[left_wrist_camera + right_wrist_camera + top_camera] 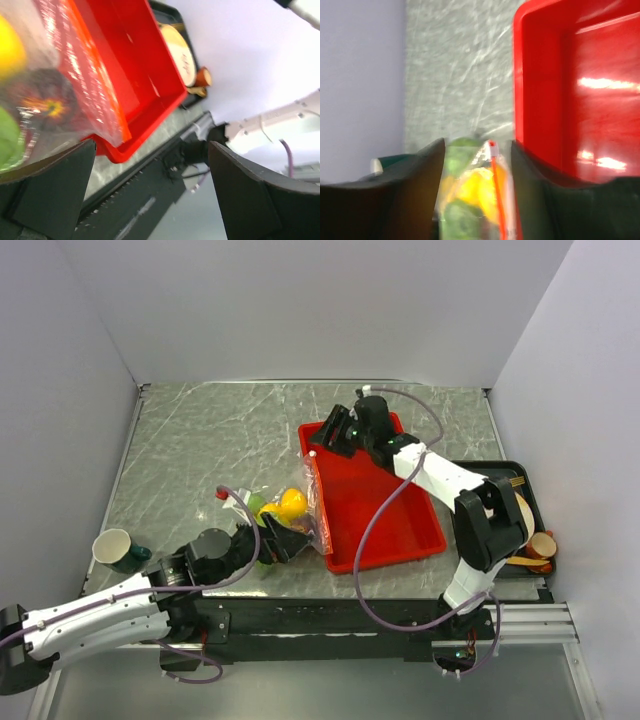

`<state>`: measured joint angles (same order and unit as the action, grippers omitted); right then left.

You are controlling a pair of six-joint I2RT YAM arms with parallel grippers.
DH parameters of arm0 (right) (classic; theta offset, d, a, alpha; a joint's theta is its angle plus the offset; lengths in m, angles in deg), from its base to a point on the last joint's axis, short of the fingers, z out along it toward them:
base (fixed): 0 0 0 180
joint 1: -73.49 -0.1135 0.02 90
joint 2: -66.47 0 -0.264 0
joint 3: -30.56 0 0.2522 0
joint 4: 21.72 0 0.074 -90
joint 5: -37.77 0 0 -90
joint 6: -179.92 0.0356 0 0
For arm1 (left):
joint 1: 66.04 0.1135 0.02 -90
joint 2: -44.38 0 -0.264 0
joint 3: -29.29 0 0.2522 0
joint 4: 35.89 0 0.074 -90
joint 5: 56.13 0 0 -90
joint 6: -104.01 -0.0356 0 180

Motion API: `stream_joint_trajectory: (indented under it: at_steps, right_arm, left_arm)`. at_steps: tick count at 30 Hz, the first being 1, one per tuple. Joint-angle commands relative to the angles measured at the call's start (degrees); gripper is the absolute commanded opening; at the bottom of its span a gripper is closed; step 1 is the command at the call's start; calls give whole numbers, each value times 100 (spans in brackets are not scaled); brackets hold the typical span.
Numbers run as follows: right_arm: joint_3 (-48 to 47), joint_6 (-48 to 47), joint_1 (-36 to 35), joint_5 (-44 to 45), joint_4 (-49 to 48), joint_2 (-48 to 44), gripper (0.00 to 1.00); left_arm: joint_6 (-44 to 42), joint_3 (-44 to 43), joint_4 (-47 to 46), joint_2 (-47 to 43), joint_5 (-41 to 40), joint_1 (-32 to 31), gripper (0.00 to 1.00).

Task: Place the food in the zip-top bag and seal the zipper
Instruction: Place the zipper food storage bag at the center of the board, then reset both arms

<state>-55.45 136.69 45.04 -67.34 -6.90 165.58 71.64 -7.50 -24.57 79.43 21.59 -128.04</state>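
A green cup [113, 546] stands far left on the counter. The left gripper [285, 540], fingers spread, sits at the near edge of the bag [318, 525]. The bag leans on the red tray [410, 525] and holds yellow and green food [292, 505]. Its zipper [496, 195] is too blurred to judge. The right gripper [330, 435] hangs spread over the tray's far corner.

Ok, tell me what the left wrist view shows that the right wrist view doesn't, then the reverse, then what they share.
Only the left wrist view: the tan plate, the small brown cup beside it, and the right arm with its white link. Only the right wrist view: the white zipper tip and a green cup, partly hidden by a finger. Both: the red tray and the clear bag holding yellow and green food.
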Motion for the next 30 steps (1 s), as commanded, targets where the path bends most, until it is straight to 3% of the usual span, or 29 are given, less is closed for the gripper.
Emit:
stream_joint_trajectory:
  at_steps: [1,4,8,14,17,19,22,30]
  right_arm:
    - [-290,-755,111,735,596,-548,85]
    - [-237,-1168,129,1193,965,-1014,100]
    - [70,-1599,155,2342,1440,-1604,100]
    - [939,-1829,575,3269,1678,-2492,100]
    - [1326,-1688,1180,3296,1836,-2791,100]
    - [1624,-1706,1490,3138,1854,-3028,100]
    - [2116,-1784,1886,3286,1758,-3466,100]
    - [2970,-1952,2150,3559,1441,-4198,100]
  left_arm:
    - [-558,-508,805,72,-662,56,99]
    - [-935,-877,1060,309,-785,143,99]
    - [-1516,-1362,1184,984,-593,495,99]
    - [-2378,-2231,1246,1820,277,1830,99]
    - [-2756,-2627,1219,2197,1417,2918,99]
    - [-2714,-3056,1377,2497,1754,3684,99]
    - [-2432,-3462,1518,2911,1501,4283,99]
    - [-2809,-3402,1026,3017,350,4319,100]
